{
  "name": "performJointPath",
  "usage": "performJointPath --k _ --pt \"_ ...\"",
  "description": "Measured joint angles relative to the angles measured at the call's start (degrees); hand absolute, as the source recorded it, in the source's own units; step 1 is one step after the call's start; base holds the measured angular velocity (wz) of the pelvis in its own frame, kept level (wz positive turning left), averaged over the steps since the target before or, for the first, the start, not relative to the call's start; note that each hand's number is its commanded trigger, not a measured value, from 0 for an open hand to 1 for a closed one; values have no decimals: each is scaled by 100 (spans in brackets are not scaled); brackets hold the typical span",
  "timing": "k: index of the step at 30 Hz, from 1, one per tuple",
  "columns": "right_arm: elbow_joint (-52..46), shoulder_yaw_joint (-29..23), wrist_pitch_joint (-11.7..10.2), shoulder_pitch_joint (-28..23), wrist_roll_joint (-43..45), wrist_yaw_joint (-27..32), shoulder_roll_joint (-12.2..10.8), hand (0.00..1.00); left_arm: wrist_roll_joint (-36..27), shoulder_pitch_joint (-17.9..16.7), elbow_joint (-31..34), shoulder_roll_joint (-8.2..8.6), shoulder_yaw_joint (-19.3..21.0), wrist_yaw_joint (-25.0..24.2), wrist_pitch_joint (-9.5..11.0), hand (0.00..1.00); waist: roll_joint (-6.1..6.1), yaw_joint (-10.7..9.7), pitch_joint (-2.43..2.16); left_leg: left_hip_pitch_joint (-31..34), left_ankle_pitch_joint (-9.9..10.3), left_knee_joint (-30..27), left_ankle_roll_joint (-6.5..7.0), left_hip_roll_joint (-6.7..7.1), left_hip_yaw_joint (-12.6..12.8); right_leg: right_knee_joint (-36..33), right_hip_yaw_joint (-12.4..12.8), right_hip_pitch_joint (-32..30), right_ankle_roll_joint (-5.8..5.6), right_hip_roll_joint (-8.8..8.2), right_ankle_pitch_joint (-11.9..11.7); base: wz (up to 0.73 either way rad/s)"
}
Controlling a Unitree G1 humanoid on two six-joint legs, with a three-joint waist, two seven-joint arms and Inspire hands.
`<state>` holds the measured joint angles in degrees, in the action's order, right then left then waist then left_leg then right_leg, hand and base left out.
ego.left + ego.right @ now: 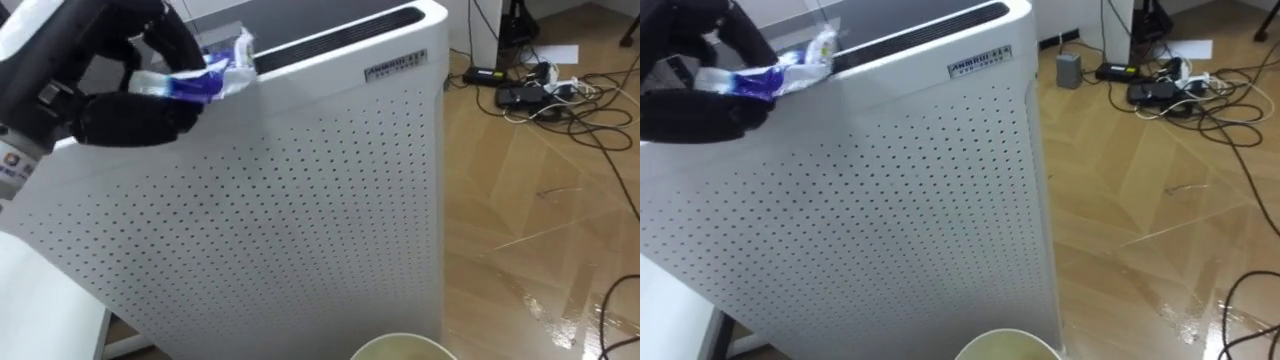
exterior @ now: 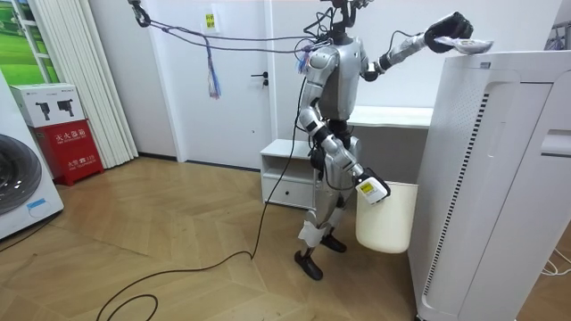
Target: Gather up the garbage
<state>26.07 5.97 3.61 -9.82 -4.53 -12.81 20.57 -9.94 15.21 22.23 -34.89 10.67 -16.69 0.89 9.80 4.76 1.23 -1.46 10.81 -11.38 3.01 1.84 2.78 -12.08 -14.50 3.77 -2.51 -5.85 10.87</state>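
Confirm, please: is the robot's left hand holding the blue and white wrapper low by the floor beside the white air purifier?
Not low: the left hand holds the blue and white wrapper up at the top of the white air purifier, as the room view shows.

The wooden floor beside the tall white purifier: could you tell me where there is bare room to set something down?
Bare wooden floor lies between the tall white perforated air purifier and the black cable at the lower right. Farther off, the tangle of black cables and adapters crowds it.
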Motion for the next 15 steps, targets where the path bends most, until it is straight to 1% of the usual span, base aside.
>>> performJointPath --k 1,2,3,4,5,6,7,8,9,12,14,15 --pt "-1 23 0 0 0 -2 -2 100 -144 -32 46 74 -29 -10 11 100 -18 1 -9 -3 0 1 0 -1 1 1 0 4 0 1 0 0" --pt "-3 72 0 8 0 -2 -15 100 -407 -132 157 178 -73 -33 38 100 -42 -1 -31 -2 0 1 0 -3 2 14 1 7 0 3 0 0" --pt "-1 86 0 8 2 -4 -47 100 -652 -179 229 274 -128 -93 52 100 -76 0 -38 0 0 0 0 -5 1 32 3 11 0 8 0 0" --pt "-1 85 0 8 12 -4 -73 100 -758 -187 255 327 -157 -130 56 100 -93 -4 -42 3 0 0 0 -7 6 33 5 8 0 11 0 0" --pt "1 90 0 8 29 -5 -125 100 -936 -216 289 417 -223 -215 58 100 -140 -6 -46 13 0 -1 0 -11 23 34 5 0 0 16 0 0" --pt "1 101 1 3 47 -4 -172 100 -976 -291 352 525 -268 -280 57 100 -183 -18 -58 18 0 -4 0 -11 27 35 -4 -3 0 15 0 0" --pt "1 112 2 0 58 -3 -195 100 -984 -325 375 579 -296 -313 58 100 -205 -26 -67 20 0 -6 0 -10 29 34 -15 -2 0 12 0 0" --pt "0 149 2 -3 58 -4 -226 100 -996 -349 379 688 -374 -405 57 100 -244 -24 -82 22 0 -7 0 -8 38 31 -40 0 0 7 -1 0" --pt "-1 180 2 0 53 -5 -246 100 -1091 -351 379 761 -445 -488 53 100 -277 -10 -82 22 0 -8 0 -8 50 27 -21 0 1 5 -1 0" --pt "0 183 2 -1 49 -9 -302 100 -1357 -354 383 801 -471 -655 52 100 -320 17 -89 21 0 -25 0 -6 53 22 4 4 3 3 -4 0" --pt "0 187 2 -1 29 -8 -325 100 -1530 -354 393 810 -472 -699 52 100 -324 23 -92 17 0 -35 0 -6 46 9 5 8 3 0 -5 0" --pt "3 205 2 0 12 1 -326 100 -1695 -364 412 844 -478 -744 52 100 -326 26 -90 16 0 -36 0 -8 43 -8 1 3 3 -1 -4 0"
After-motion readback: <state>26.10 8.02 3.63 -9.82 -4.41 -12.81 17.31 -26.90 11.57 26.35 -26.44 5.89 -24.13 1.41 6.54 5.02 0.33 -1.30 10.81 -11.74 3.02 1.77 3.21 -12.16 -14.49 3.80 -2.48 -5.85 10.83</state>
